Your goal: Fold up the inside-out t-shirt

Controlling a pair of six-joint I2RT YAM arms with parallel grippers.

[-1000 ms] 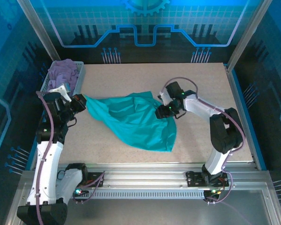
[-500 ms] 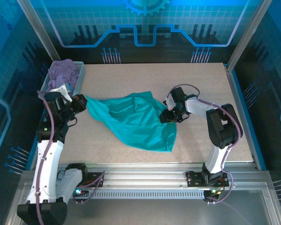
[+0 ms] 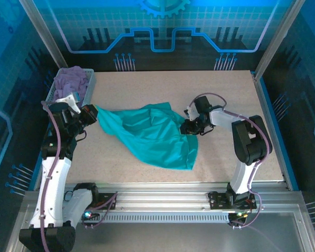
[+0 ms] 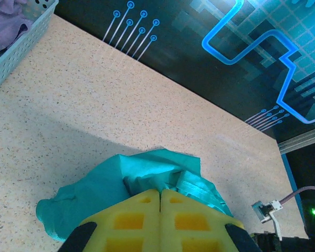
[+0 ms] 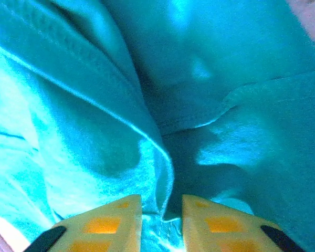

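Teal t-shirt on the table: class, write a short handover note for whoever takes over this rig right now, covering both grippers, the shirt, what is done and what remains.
Left gripper: jaws shut on the t-shirt at its left corner, beside the basket.
Right gripper: low on the shirt's right edge, jaws a narrow gap apart with a fold of cloth between them; a firm grip cannot be confirmed.
T-shirt: bunched and wrinkled in the middle of the table, drawn out toward the left gripper.
Done: no tidy fold visible.
Left: secure the right side, spread the shirt flat, then fold.
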